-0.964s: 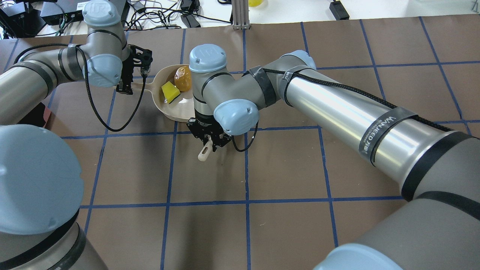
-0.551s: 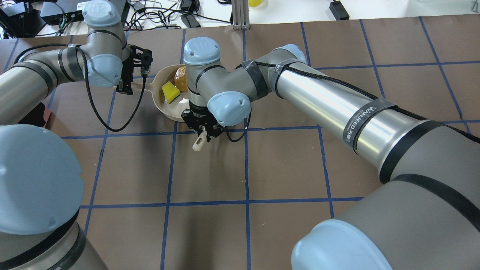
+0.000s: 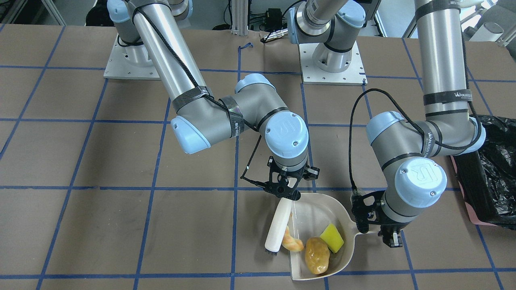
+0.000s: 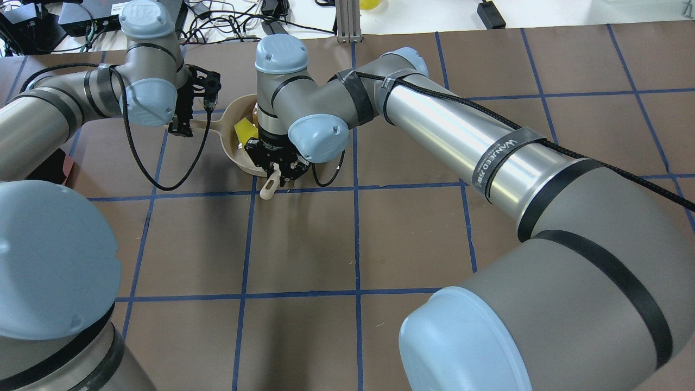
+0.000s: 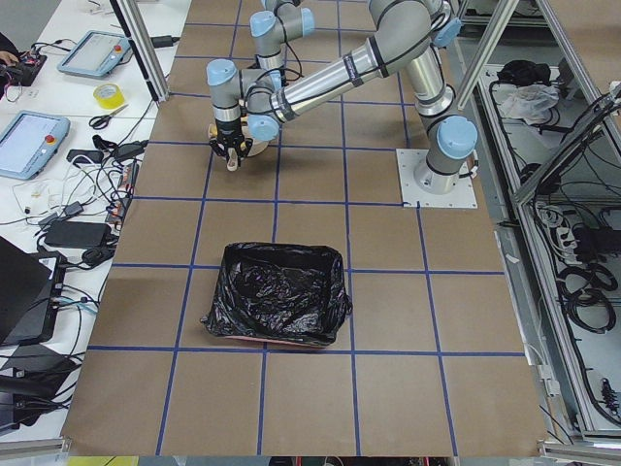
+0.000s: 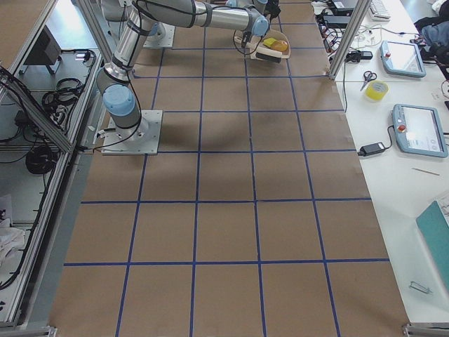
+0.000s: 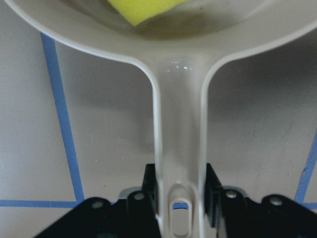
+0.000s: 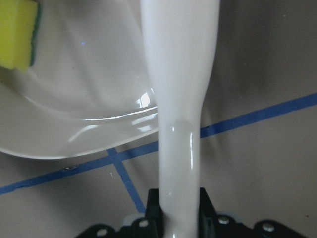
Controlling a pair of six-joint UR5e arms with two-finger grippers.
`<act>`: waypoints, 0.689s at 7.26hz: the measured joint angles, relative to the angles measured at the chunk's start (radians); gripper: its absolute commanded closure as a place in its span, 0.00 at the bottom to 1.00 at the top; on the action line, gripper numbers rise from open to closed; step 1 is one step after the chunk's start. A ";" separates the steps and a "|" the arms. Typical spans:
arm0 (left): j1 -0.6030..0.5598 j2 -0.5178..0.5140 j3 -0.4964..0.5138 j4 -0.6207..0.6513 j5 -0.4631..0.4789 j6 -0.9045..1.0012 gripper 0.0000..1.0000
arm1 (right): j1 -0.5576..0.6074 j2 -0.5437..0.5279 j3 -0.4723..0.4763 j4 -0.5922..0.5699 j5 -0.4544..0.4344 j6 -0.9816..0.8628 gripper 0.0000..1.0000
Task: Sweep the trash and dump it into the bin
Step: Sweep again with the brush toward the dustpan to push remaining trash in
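Two glossy plastic handles are clamped: beige dustpan point(image 3: 315, 212) in left fingers point(image 7: 149, 193), white brush point(image 3: 278, 225) in right fingers point(image 8: 204, 209).

Smooth, glossy beige plastic dustpan point(image 3: 318, 212); crinkly, shiny black bin bag point(image 3: 498, 173) at right edge; matt brown table cover point(image 3: 80, 233), possibly paper.

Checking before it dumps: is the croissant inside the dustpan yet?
Partly in. The croissant straddles the dustpan's open edge, the brush beside it; the potato and sponge lie inside.
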 measured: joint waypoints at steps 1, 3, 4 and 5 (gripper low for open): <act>0.000 0.000 0.000 0.000 0.000 0.000 0.96 | 0.001 0.009 -0.011 -0.017 0.032 0.000 1.00; 0.000 0.000 0.000 0.000 0.000 0.000 0.96 | 0.005 0.026 -0.031 -0.052 0.085 0.012 1.00; 0.000 0.000 -0.001 0.000 0.000 0.000 0.96 | 0.011 0.030 -0.042 -0.058 0.110 0.024 1.00; 0.000 0.000 -0.001 0.000 0.000 0.000 0.96 | 0.019 0.030 -0.049 -0.060 0.124 0.040 1.00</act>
